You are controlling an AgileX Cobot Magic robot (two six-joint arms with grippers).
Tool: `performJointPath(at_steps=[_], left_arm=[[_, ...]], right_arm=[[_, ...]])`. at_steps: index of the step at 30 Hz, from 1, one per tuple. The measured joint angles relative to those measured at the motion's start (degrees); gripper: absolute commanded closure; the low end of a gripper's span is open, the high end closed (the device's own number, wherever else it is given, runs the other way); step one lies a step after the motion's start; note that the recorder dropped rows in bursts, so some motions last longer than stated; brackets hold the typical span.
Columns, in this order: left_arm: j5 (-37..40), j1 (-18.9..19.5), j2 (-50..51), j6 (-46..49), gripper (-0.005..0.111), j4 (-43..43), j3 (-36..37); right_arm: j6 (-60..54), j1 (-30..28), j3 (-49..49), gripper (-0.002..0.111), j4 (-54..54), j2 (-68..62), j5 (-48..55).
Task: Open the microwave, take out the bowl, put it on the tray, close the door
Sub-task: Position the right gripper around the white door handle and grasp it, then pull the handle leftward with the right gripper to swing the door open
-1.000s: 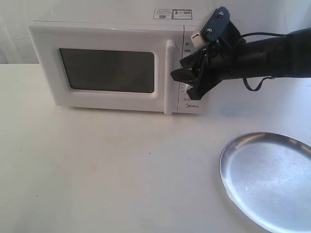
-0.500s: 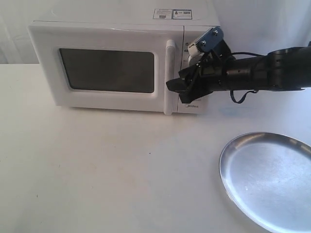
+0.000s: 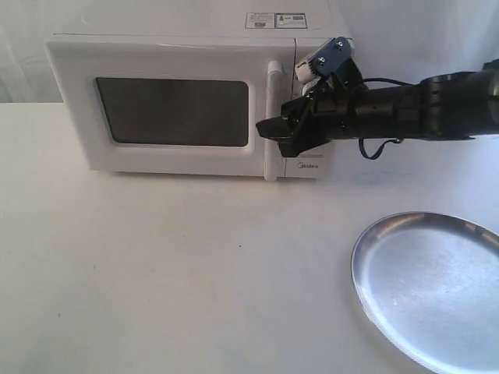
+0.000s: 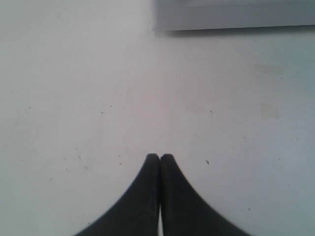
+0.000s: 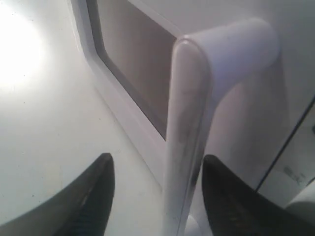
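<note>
The white table (image 3: 156, 273) spreads beneath both grippers. The microwave (image 3: 195, 27) stands on it directly ahead of the right gripper (image 3: 273, 137), and its door (image 3: 179, 62) is shut flush against the body. Nothing can be made out through the dark window, so the bowl is not visible. The tray (image 3: 437, 288) lies flat on the table well apart from that gripper, back along the arm's side and nearer the exterior camera, with nothing on it.

The vertical handle (image 3: 273, 89) sits between the right gripper's fingers (image 5: 96, 191). These are part open, one on each side of the bar. The wrist view shows a gap on the window side, while the other finger is close to the bar. Whether it touches cannot be told. The gripper has hold of nothing.

The left gripper (image 4: 160, 157) hovers over bare table with its tips pressed together and nothing between them. A lower edge of the microwave lies ahead of it, well apart.
</note>
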State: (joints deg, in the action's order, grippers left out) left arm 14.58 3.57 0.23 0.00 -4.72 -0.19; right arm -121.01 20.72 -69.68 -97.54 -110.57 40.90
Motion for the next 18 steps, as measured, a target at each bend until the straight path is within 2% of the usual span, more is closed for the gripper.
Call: performJointPath(at_steps=[4, 10, 16, 18], left_arm=[[0.0, 0.0, 0.0, 0.0, 0.107, 0.0, 0.0], [0.0, 0.0, 0.0, 0.0, 0.107, 0.0, 0.0], [0.0, 0.0, 0.0, 0.0, 0.107, 0.0, 0.0], [0.0, 0.0, 0.0, 0.0, 0.107, 0.0, 0.0]], right_arm=[[0.0, 0.65, 0.0, 0.057, -0.25, 0.0, -1.49], [0.0, 1.22, 0.0, 0.073, -0.87, 0.0, -2.6], [-0.11, 1.51, -0.36, 0.076, -2.41, -0.74, -3.46], [-0.22, 1.51, -0.49, 0.082, -2.54, -1.44, -3.18]])
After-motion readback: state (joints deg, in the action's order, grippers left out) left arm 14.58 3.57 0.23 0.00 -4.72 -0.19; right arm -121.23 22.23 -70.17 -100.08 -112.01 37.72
